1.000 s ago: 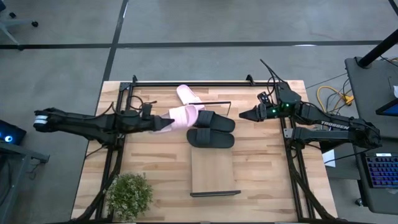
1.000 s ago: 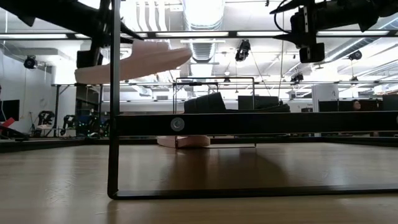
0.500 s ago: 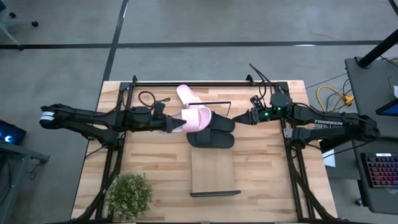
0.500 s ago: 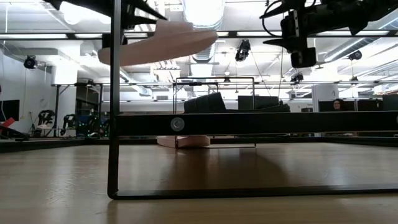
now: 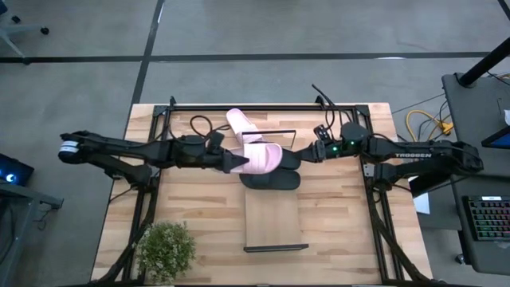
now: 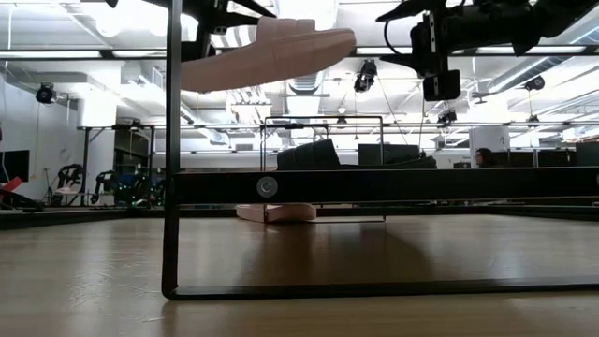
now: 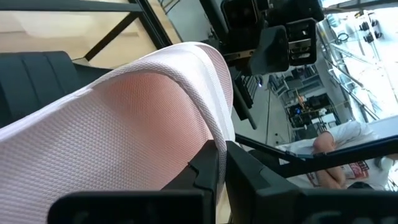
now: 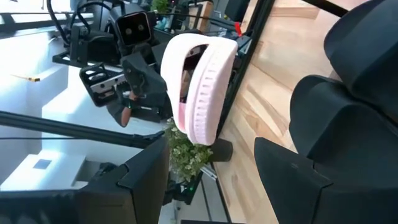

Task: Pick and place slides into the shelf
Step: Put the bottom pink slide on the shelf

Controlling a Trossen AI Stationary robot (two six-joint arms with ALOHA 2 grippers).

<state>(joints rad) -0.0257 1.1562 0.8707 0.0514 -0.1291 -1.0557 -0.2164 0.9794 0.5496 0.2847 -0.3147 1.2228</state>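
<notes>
My left gripper is shut on a pale pink slide and carries it above the two black slides, which lie side by side at the far end of the shelf. In the low view the pink slide is high over the shelf's black frame. My right gripper is open, just right of the pink slide's free end and apart from it; its wrist view shows that slide end-on ahead of it. The second pink slide lies on the table by the far edge. My left gripper pinches the pink slide between its two fingers by the strap, coming in level from the left and along the slide. The slide is lifted clear and reaches out toward the right, its free end a little higher.
A small potted plant stands near the table's near left corner. Black frame bars run along both sides of the table. The near half of the shelf board is bare. People and desks show in the room beyond.
My left gripper has moved toward the table's right and up, carrying the pink slide from beside the black slides to above them. My right gripper has moved toward the table's left, nearing the pink slide's free end.
</notes>
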